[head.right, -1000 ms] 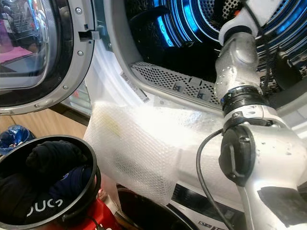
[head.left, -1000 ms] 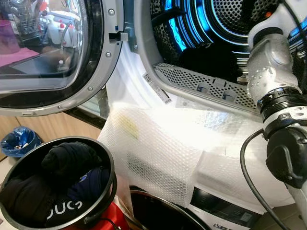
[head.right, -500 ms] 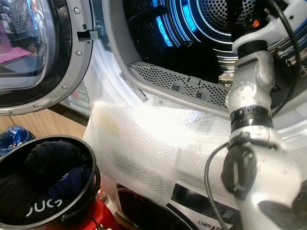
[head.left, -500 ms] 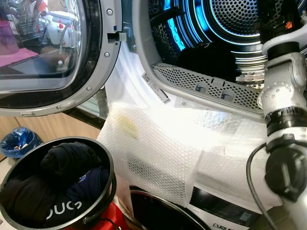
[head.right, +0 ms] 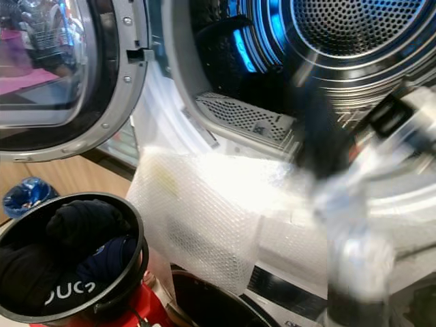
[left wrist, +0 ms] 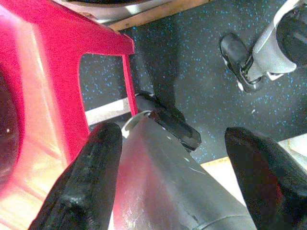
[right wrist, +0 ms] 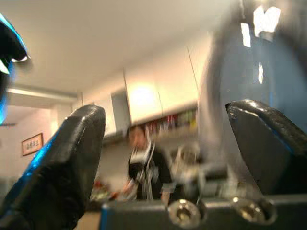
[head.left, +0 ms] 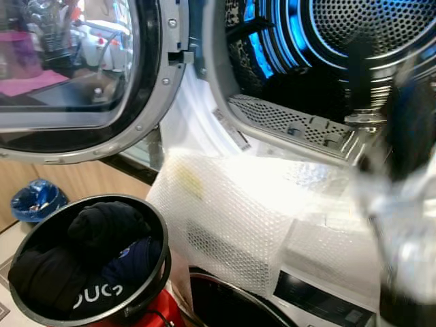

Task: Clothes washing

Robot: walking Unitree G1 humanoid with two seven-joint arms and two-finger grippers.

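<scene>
Drum (head.left: pixel 354 41) lit blue, door (head.left: pixel 82 75) open; black bucket (head.left: pixel 161 253) full of dark clothes (head.left: pixel 102 231). Right gripper (right wrist: pixel 168 158) and left gripper (left wrist: pixel 168 167) spread wide, holding nothing.

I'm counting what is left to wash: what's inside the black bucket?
The black bucket holds dark clothes, one with white lettering. Anything beneath that top layer is covered.

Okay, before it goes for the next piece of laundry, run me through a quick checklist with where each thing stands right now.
1. Dryer door swung open: ok.
2. Drum mouth reachable: ok, lit blue inside.
3. Black bucket still holds dark clothes: ok.
4. Right gripper empty, fingers apart: ok.
5. Left gripper empty, fingers apart, hanging beside the red stool: ok.
6. Right arm steady: not ok, motion-blurred.
</scene>
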